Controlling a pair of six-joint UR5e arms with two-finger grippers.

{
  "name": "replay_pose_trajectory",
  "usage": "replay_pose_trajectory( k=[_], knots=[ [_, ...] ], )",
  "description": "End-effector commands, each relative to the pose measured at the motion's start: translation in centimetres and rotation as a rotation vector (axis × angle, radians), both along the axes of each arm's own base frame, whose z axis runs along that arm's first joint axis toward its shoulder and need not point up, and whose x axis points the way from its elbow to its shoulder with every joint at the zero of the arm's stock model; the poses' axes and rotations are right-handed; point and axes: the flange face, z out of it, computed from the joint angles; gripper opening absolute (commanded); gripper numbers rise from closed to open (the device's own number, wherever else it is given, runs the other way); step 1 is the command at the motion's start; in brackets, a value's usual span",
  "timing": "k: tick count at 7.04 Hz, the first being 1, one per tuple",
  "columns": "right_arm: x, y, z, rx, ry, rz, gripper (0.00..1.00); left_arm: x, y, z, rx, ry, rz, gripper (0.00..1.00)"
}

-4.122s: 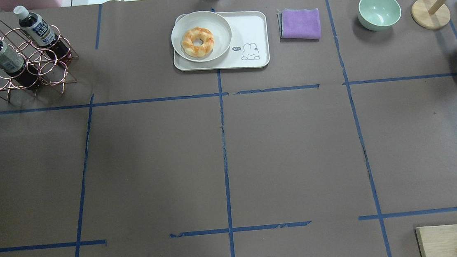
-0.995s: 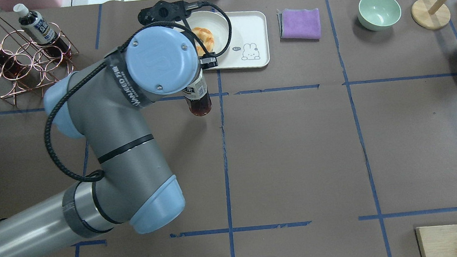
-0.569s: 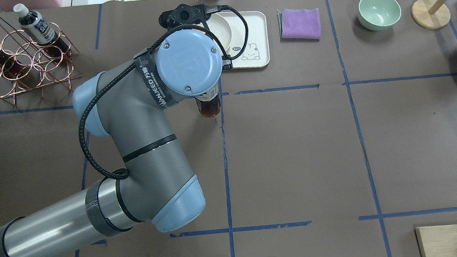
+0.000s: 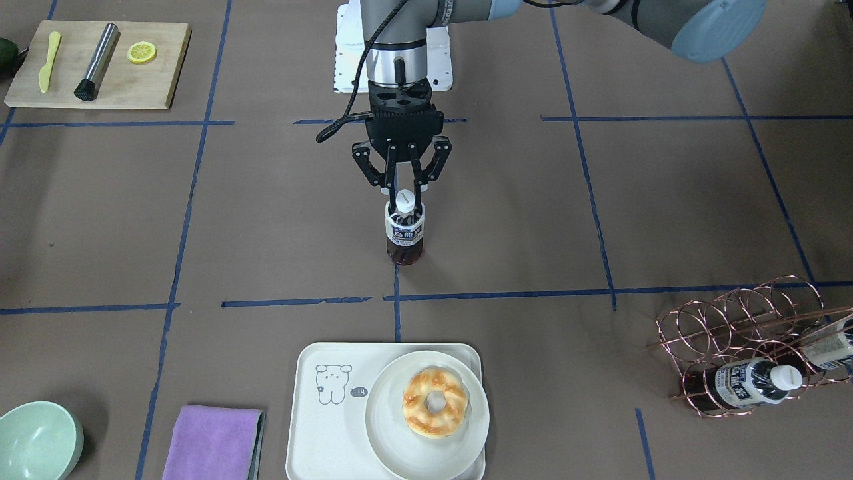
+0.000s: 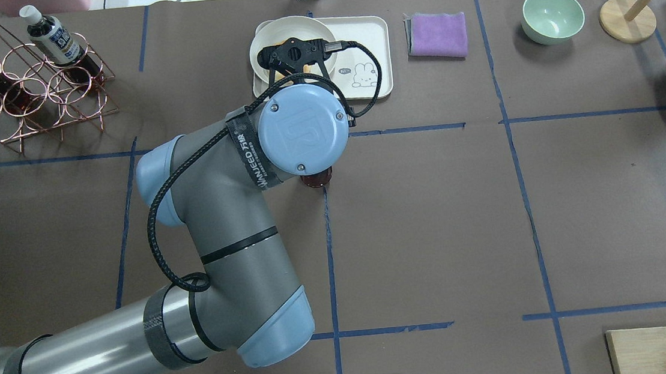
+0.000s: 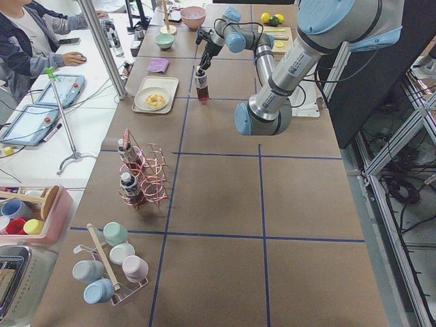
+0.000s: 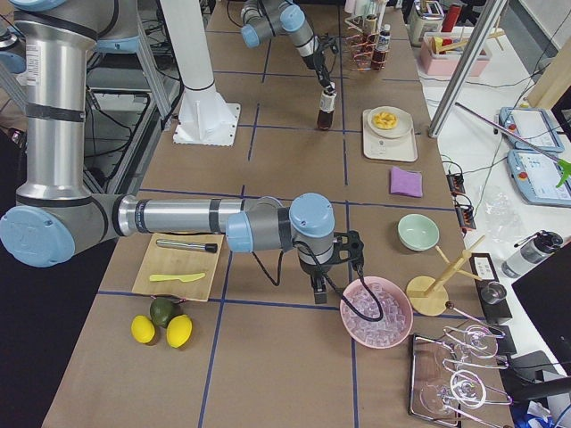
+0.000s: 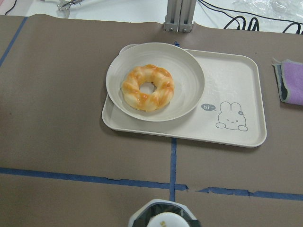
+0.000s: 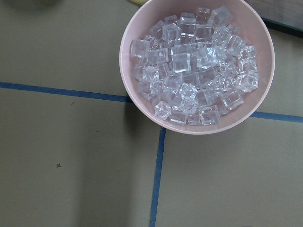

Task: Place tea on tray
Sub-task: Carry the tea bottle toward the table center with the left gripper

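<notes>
The tea bottle (image 4: pixel 404 230) stands upright in mid-table, short of the cream tray (image 4: pixel 326 433); I cannot tell whether its base touches the table. My left gripper (image 4: pixel 404 192) points down at a slant and is shut on its white-capped neck. In the overhead view only the bottle's brown base (image 5: pixel 315 180) shows under the wrist. The left wrist view shows the cap (image 8: pixel 163 221) at the bottom edge and the tray (image 8: pixel 232 90) ahead. My right gripper (image 7: pixel 319 290) hangs beside the ice bowl; it is open.
A round plate (image 4: pixel 390 437) with a doughnut (image 4: pixel 434 402) fills the tray's half on the robot's left. A copper wire rack (image 5: pixel 29 93) holds two more bottles. A purple cloth (image 5: pixel 438 34), green bowl (image 5: pixel 553 14), pink ice bowl (image 9: pixel 199 66) and wooden board (image 4: pixel 93 63) are around.
My left arm took one bottle from the rack and carried it right to mid-table. Over the last second it moved right, nearer the robot's base and lower.
</notes>
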Motion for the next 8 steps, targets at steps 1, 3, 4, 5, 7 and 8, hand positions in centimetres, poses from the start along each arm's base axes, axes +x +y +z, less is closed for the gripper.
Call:
replay_pose_trajectory(
  k=[1,3,4,5,7,8],
  knots=[
    [0.0,0.0,0.0,0.000,0.000,0.000,1.00,0.5,0.7,-0.1,0.002,0.003,0.010,0.12],
    [0.0,0.0,0.1,-0.002,0.003,0.000,1.00,0.5,0.7,0.1,0.003,0.003,0.011,0.37],
    [0.0,0.0,0.0,0.000,0.001,0.000,1.00,0.3,0.7,0.1,0.002,0.004,0.009,0.53],
    [0.0,0.0,0.0,0.000,0.001,0.000,1.00,0.3,0.7,0.0,0.004,0.005,0.005,0.65],
    [0.0,-0.1,0.0,0.000,0.001,0.000,1.00,-0.1,1.0,0.5,0.015,0.000,-0.003,0.73],
    [0.0,-0.1,-0.1,0.001,0.001,0.000,1.00,-0.7,1.2,0.0,0.023,0.013,-0.002,0.92]
  ],
)
